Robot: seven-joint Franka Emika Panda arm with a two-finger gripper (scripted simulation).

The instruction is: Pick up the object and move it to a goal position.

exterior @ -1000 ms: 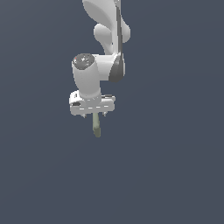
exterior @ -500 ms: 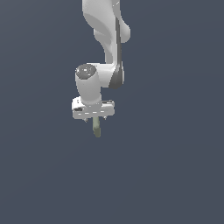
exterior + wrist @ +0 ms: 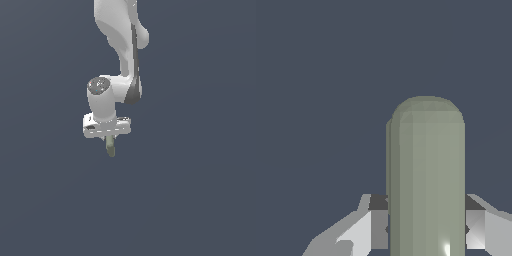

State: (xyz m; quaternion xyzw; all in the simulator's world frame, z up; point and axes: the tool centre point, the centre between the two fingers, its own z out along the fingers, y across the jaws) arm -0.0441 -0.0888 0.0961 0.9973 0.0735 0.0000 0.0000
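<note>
One olive block [image 3: 110, 146] gripped, lying flat.
Gripper [image 3: 108, 139] clamped on block, fingers [image 3: 377, 222] pressed against both sides, against plain dark backdrop.

Dull olive-green object [image 3: 110, 146] [image 3: 427, 175], elongated, round-ended, lying flat, clamped between hand [image 3: 110, 140] fingers

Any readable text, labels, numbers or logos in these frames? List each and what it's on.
None readable in either view.
Olive-green block: plain faces, no print.
Gripper and white arm: no logo, label or number visible.
Background: flat grey, no signs.
</note>
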